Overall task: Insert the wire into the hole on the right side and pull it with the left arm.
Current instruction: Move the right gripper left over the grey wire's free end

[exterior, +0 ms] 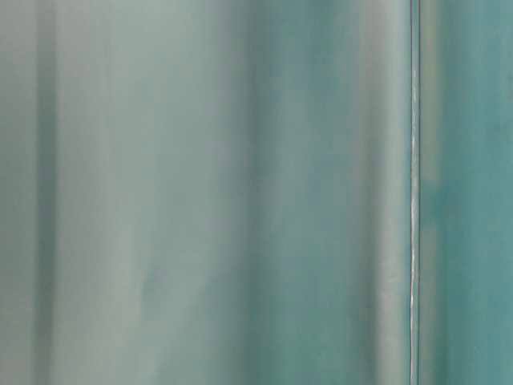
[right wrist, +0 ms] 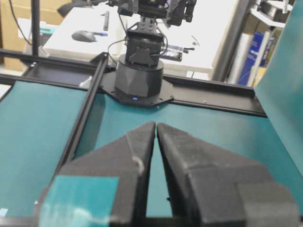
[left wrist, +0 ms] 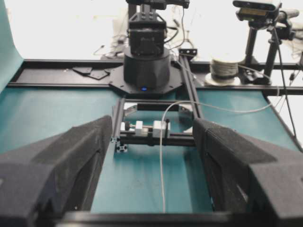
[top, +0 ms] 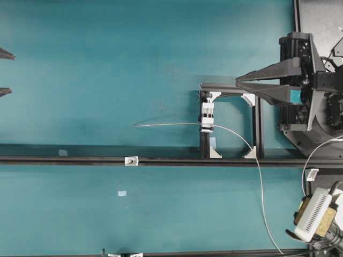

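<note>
Left gripper (left wrist: 154,156): fingers stood wide apart, holding nothing, way out at the 9 o'clock edge of the overhead view.
Right gripper (right wrist: 156,130): fingertips were nearly touching, nothing between them, parked at 3 o'clock, pointing at the frame.
Wire (top: 230,134): its free tip lay on the teal mat left of center; it ran through the white clip block (top: 207,115), then curved off toward 5 o'clock.
Hole bracket (top: 131,160): sat on the black rail (top: 64,160), around 6 o'clock from the wire tip, clear of it.
Table-level view: just a blur.
</note>
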Controlling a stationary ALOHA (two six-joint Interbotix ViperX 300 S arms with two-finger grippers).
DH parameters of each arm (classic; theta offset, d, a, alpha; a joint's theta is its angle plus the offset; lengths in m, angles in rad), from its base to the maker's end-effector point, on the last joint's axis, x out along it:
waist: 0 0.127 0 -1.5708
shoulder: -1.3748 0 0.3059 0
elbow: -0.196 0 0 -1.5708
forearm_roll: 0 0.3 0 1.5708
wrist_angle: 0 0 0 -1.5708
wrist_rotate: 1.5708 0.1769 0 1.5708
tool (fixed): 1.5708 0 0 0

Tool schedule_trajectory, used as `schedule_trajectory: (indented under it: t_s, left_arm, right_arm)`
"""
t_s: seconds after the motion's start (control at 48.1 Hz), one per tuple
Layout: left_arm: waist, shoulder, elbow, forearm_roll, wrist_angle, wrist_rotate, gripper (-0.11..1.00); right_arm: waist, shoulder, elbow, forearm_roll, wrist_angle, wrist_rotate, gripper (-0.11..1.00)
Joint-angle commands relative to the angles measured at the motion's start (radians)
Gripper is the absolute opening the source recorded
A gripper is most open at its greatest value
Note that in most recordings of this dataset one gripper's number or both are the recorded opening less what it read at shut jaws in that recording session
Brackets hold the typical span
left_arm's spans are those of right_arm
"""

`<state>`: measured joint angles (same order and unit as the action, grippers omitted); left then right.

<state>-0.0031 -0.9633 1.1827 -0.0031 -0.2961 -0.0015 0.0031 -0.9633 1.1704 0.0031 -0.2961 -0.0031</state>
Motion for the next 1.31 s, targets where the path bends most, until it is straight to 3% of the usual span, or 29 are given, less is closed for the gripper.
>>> schedule_trajectory:
  t_s: [0.0, 0.042, 0.145, 0.208, 0.333, 0.436, 0.54, 0.748, 0.79, 1.288]
  left_arm:
    - [0.002, 0.014, 0.012, -0.023, -0.011, 0.008, 0.24]
    - [0.002, 0.02, 0.018, -0.025, -0.017, 0.005, 0.22]
    - [0.002, 0.038, 0.035, -0.025, -0.04, 0.002, 0.02]
    - [0.002, 0.058, 0.043, -0.026, -0.049, 0.006, -0.01]
    - [0.006, 0.115, 0.052, -0.026, -0.057, 0.006, 0.18]
    - [0.014, 0.155, 0.054, -0.026, -0.06, 0.006, 0.46]
    - [0.02, 0.184, 0.054, -0.026, -0.071, 0.006, 0.73]
    - [0.021, 0.221, 0.054, -0.026, -0.08, 0.006, 0.73]
    - [0.023, 0.229, 0.054, -0.026, -0.081, 0.006, 0.74]
    - [0.06, 0.385, 0.026, -0.026, -0.11, 0.006, 0.74]
  right_arm:
    - [-0.002, 0.011, 0.008, 0.0, -0.006, 0.009, 0.24]
    - [-0.002, 0.015, 0.018, 0.0, -0.006, 0.011, 0.22]
    - [-0.003, 0.04, 0.046, 0.0, -0.015, 0.028, 0.03]
    - [-0.002, 0.063, 0.058, 0.0, -0.025, 0.044, -0.01]
    - [-0.002, 0.121, 0.067, -0.002, -0.038, 0.089, -0.01]
    - [-0.003, 0.169, 0.066, 0.0, -0.044, 0.109, 0.0]
    - [-0.002, 0.202, 0.063, 0.0, -0.044, 0.114, 0.16]
    - [-0.002, 0.221, 0.067, 0.0, -0.06, 0.114, 0.76]
    - [-0.002, 0.221, 0.069, -0.002, -0.061, 0.115, 0.84]
    - [-0.003, 0.353, 0.052, 0.0, -0.057, 0.137, 0.84]
